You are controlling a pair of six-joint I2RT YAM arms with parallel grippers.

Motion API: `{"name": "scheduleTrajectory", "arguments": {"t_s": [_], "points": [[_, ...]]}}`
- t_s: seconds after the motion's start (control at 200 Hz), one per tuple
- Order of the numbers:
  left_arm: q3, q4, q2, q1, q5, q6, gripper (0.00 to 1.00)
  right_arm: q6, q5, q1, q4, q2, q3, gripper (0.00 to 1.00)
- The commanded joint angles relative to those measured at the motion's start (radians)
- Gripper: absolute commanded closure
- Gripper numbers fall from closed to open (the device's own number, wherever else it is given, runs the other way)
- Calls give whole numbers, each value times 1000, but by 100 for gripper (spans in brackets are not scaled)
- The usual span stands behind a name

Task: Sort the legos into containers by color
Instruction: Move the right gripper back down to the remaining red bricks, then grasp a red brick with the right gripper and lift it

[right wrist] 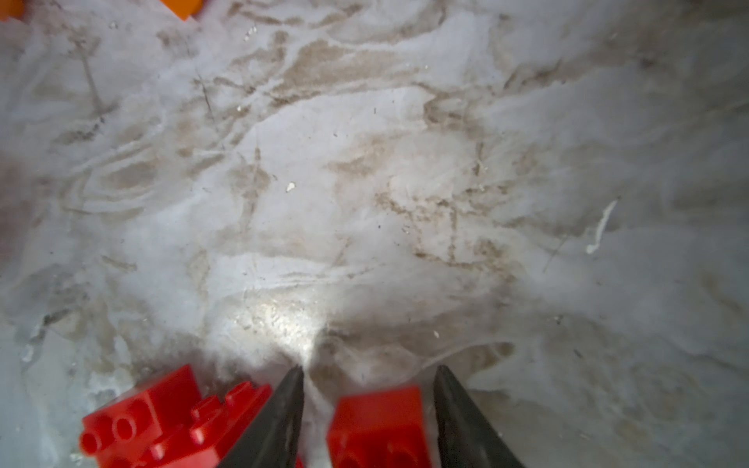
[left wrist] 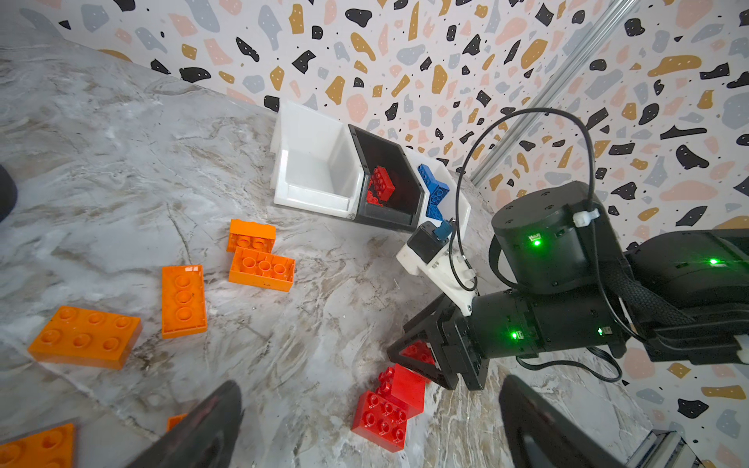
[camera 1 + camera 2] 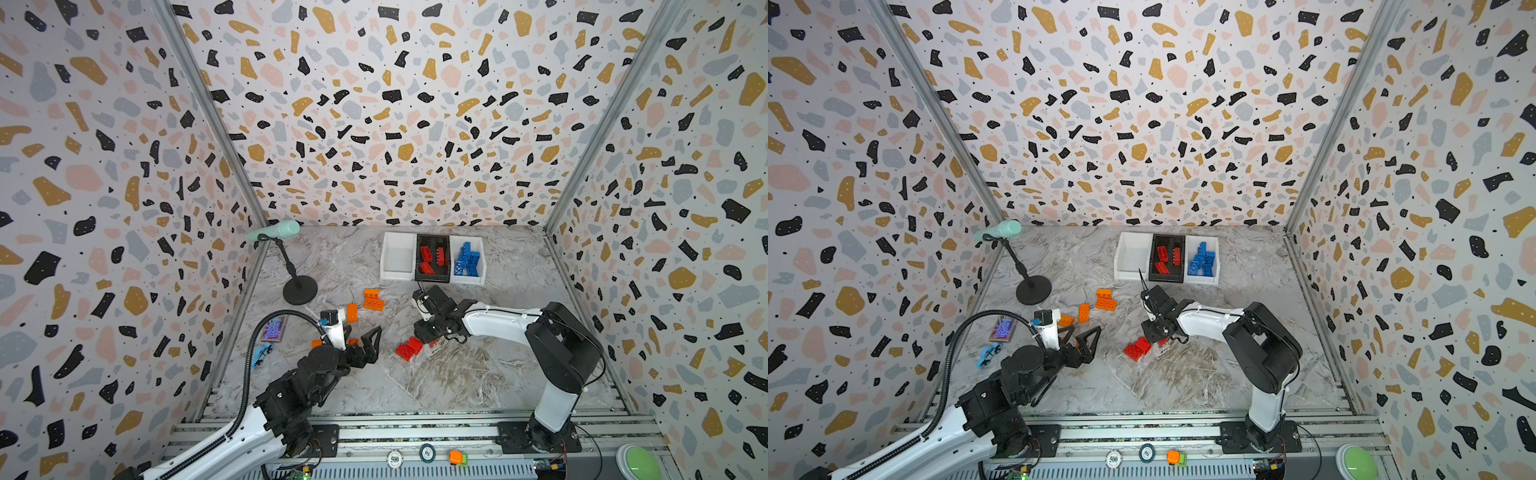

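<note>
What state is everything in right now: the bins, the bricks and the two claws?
left white bin: empty
black bin: holds red bricks
right white bin: holds blue bricks
orange bricks: loose on table
red pair: on table, touching
left gripper: open, empty
right gripper: open, straddling a single red brick

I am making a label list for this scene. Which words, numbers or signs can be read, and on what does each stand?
"500": on the white round chip at the front edge.
Dark round chip beside it: marking too blurred to read.
Purple card near the blue toy car: print too small to read.
No other text is visible.
</note>
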Motion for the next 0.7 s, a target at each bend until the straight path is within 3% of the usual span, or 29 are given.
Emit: {"name": "scheduleTrajectory", "arguments": {"t_s": [0.0,0.14,0.315,0.696], "points": [[2,41,2,-4,-16,13,0,3,32,6,-75,-25,-31,55],[5,41,5,-4,-19,21,0,-1,39,5,-97,-27,-22,62],[8,57,21,-5,-24,35,0,-19,64,6,-138,-65,0,44],[9,84,44,-4,-13,29,0,-68,37,6,-181,-113,-50,43]]}}
